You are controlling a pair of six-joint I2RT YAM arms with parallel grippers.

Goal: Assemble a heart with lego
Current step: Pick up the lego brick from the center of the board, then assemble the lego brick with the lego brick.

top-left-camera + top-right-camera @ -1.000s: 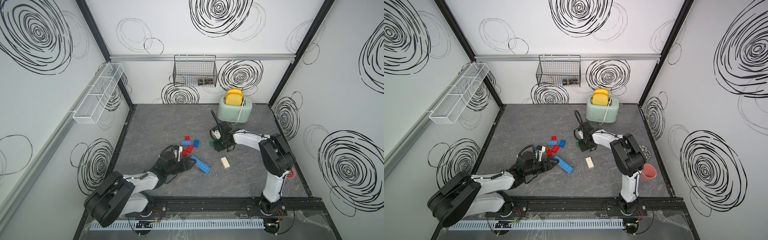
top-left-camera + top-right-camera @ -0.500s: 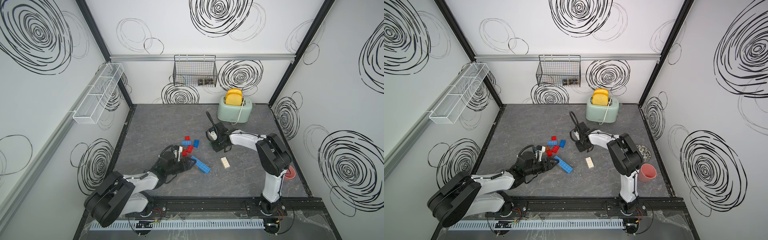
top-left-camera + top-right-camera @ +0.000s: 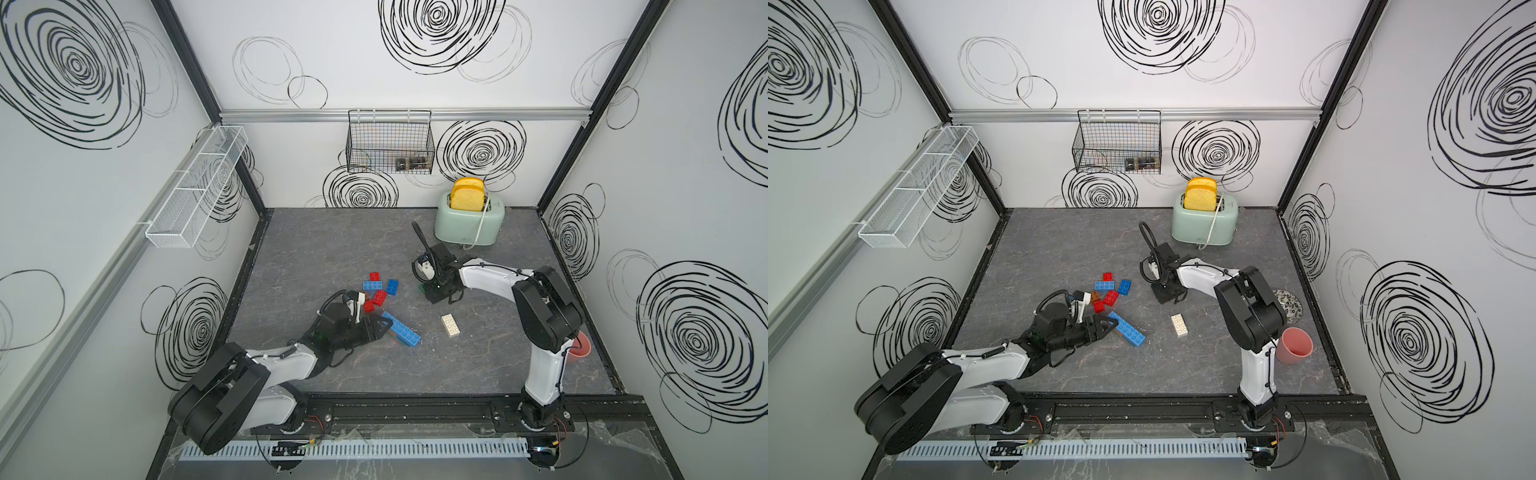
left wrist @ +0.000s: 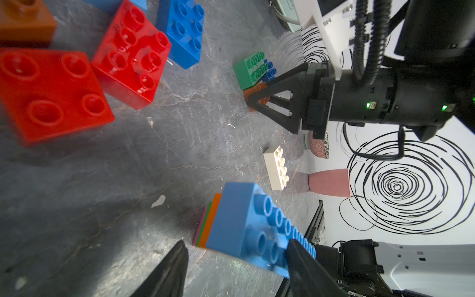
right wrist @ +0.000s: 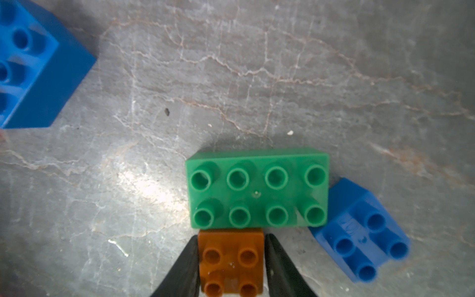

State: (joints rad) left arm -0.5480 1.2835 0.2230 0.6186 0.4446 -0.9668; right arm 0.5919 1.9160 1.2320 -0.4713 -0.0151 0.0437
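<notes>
Grey stone-patterned mat point(image 3: 332, 249) covers the cell floor; clock directions are read in both top views, with 12 o'clock at the back wall. My right gripper point(image 5: 231, 237) stands near mat centre and pinches the brown brick point(image 5: 231, 257), with one finger flush against each side. The green brick point(image 5: 257, 190) touches the brown brick's edge farthest from my wrist. A small blue brick point(image 5: 359, 231) lies tilted at the green brick's end. My left gripper point(image 4: 237, 241) is spread partway around the near end of the long blue brick point(image 4: 239, 218). One finger point(image 4: 298, 257) meets that brick; the other finger stands clear of it. The brick's near end rests on a thin pink, green and orange stack point(image 4: 208, 223). Loose red and blue bricks point(image 3: 379, 297) lie at 9 o'clock of the right gripper. The white brick point(image 3: 451, 325) lies at 5 o'clock of it, the toaster point(image 3: 469, 224) at 1 o'clock. The pink cup point(image 3: 1295, 345) stands at the mat's 4 o'clock edge.
</notes>
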